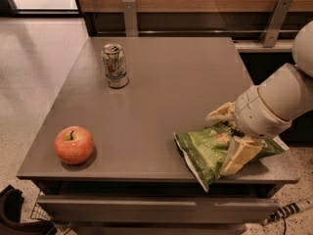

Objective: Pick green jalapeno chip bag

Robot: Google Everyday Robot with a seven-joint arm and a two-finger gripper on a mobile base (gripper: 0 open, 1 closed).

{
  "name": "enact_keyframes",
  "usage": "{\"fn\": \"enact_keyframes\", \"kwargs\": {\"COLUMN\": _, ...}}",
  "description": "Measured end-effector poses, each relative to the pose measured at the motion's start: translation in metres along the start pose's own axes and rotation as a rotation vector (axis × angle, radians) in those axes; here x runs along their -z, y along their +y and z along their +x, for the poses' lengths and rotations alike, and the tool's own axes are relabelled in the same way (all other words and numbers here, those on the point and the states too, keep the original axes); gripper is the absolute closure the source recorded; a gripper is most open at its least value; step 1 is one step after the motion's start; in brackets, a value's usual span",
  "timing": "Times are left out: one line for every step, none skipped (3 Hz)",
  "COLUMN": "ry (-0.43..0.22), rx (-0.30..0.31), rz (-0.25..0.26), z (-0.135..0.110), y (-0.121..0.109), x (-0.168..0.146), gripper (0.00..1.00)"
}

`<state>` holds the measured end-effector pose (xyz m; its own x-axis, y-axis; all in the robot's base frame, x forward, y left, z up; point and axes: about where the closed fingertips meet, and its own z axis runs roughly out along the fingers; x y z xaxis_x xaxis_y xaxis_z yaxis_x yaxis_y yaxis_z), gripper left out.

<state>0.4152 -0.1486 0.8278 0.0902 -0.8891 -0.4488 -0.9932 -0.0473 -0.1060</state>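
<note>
The green jalapeno chip bag [201, 150] lies crinkled at the front right of the grey table [171, 92], its front corner hanging over the edge. My gripper [228, 136] comes in from the right on a white arm and is low over the bag's right part. It is open. One cream finger [220, 113] is behind the bag and the other [239, 155] rests on its front side, so the bag's right part sits between them. My gripper hides some of the bag's right part.
A white-and-green soda can [115, 66] stands at the back left of the table. A red apple [74, 144] sits at the front left. A wooden wall with metal brackets [129, 16] runs behind the table. A drawer front [156, 207] is below.
</note>
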Motion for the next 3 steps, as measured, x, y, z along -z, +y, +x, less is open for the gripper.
{"fn": "enact_keyframes", "kwargs": {"ry": 0.003, "rx": -0.012, "rz": 0.005, "z": -0.0002, "y": -0.0014, "x": 0.0017, "gripper": 0.49}}
{"fn": "enact_keyframes", "kwargs": {"ry": 0.004, "rx": -0.009, "rz": 0.003, "z": -0.0012, "y": -0.0012, "x": 0.0011, "gripper": 0.72}}
{"fn": "enact_keyframes", "kwargs": {"ry": 0.005, "rx": -0.006, "rz": 0.002, "z": -0.0026, "y": -0.0008, "x": 0.0003, "gripper": 1.00}}
